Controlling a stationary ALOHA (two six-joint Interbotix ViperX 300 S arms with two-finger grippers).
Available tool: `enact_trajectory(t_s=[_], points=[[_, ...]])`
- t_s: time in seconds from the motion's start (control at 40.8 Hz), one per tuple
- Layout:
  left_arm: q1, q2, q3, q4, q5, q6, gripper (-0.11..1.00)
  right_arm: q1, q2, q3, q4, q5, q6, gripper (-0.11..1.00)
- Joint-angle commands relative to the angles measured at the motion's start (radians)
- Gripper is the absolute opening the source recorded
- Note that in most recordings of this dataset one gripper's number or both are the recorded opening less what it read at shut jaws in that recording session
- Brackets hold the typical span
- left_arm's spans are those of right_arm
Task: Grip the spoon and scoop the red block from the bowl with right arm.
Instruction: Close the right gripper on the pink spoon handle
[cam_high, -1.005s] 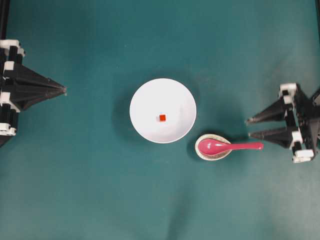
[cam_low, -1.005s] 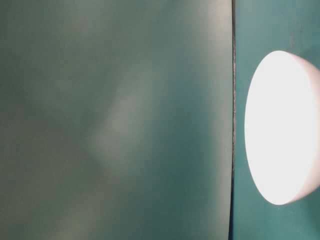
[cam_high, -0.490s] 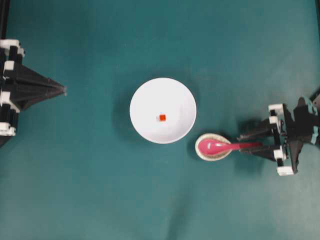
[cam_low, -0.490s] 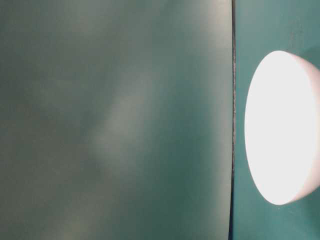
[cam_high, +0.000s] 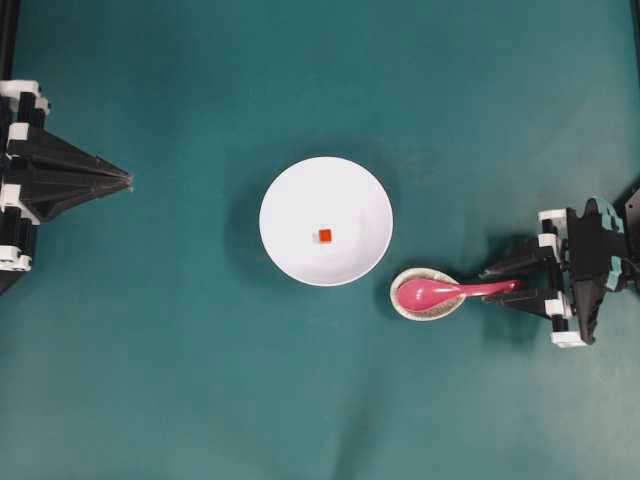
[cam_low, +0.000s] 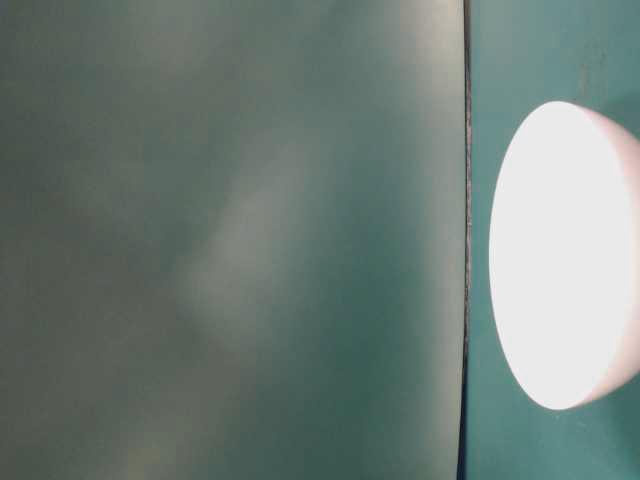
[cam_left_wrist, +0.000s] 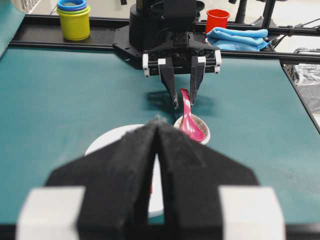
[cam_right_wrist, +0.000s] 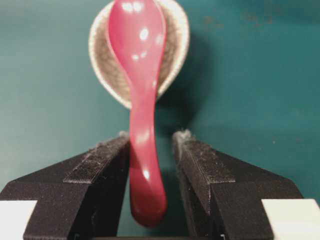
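The magenta spoon (cam_high: 440, 292) lies with its scoop in a speckled oval rest (cam_high: 428, 313), handle pointing right. My right gripper (cam_high: 487, 287) is open, one finger on each side of the handle's end. In the right wrist view the spoon (cam_right_wrist: 140, 100) handle sits against the left finger with a gap to the right finger (cam_right_wrist: 200, 165). The tiny red block (cam_high: 325, 235) rests in the middle of the white bowl (cam_high: 300, 200), left of the spoon. My left gripper (cam_high: 128, 181) is shut and empty at the far left.
Behind the right arm's base in the left wrist view stand stacked yellow and blue cups (cam_left_wrist: 73, 20), a red cup (cam_left_wrist: 216, 19) and a blue cloth (cam_left_wrist: 237, 39). The table-level view shows only the bowl's (cam_low: 560, 260) side.
My right gripper has moved left and down from beside the spoon until its open fingers straddle the handle. Bowl, block and left arm have not moved.
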Motion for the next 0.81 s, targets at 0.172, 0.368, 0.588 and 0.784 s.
enact_trajectory(t_s=[0.172,0.368,0.588,0.784], points=[[0.002,0.003,-0.031,0.002,0.011,0.000,0.00,0.005,-0.005,-0.020,0.002,-0.003,-0.023,0.44],[0.003,0.002,-0.031,0.002,0.014,0.000,0.00,0.005,-0.005,-0.021,0.003,-0.003,-0.041,0.44],[0.002,0.002,-0.031,0.002,0.026,0.000,0.00,0.005,-0.005,-0.021,0.008,-0.026,-0.052,0.41],[0.002,0.002,-0.031,0.002,0.028,0.000,0.00,0.005,-0.005,-0.021,0.006,-0.029,-0.052,0.34]])
